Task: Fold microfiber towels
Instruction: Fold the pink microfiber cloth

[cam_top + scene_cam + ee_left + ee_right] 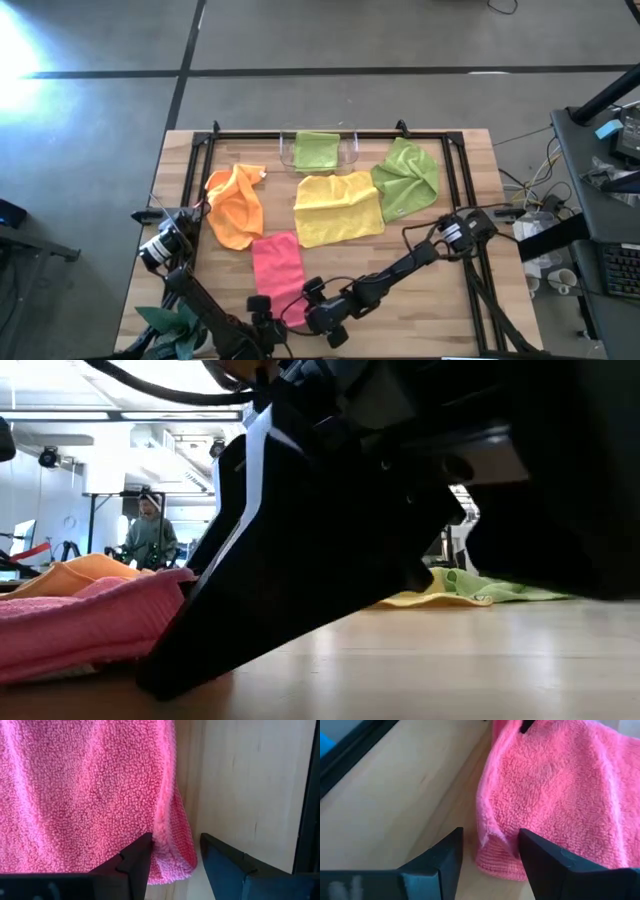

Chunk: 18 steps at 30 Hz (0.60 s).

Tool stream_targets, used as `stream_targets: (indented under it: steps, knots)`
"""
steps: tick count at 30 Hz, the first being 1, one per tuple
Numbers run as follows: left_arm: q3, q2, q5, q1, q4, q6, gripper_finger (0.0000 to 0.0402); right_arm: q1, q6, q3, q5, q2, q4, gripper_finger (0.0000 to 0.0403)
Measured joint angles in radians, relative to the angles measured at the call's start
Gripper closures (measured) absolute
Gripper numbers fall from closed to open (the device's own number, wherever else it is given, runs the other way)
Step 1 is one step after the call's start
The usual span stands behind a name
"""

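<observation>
High view shows you the pink towel (277,262) lying lengthwise toward the desk's (440,310) near edge, both end effectors, left (264,318) and right (312,318), spread open astride its near corners.

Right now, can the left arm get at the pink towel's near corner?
Probably yes. The left end effector is open with the pink towel corner between its fingers, nothing blocking. The right end effector straddles the other near corner.

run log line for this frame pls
phase: corner pickup | left gripper: open, straddling pink towel near corner | right gripper: open, at other near corner | nothing lifted
</observation>
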Motion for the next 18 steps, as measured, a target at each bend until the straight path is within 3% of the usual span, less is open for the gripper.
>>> stream_targets:
  steps: [4,10,18]
  knots:
    - [-0.002,-0.001,-0.011,0.004,-0.004,0.003,0.0278,-0.008,0.007,0.002,0.046,0.0,-0.009,0.0269]
    - [-0.003,-0.001,-0.027,0.013,-0.008,0.003,0.0338,-0.024,0.078,0.017,0.065,0.0,-0.051,0.0378]
    - [0.013,-0.038,0.008,0.016,-0.008,0.005,0.0398,0.003,0.118,0.163,0.035,-0.001,-0.291,0.0393]
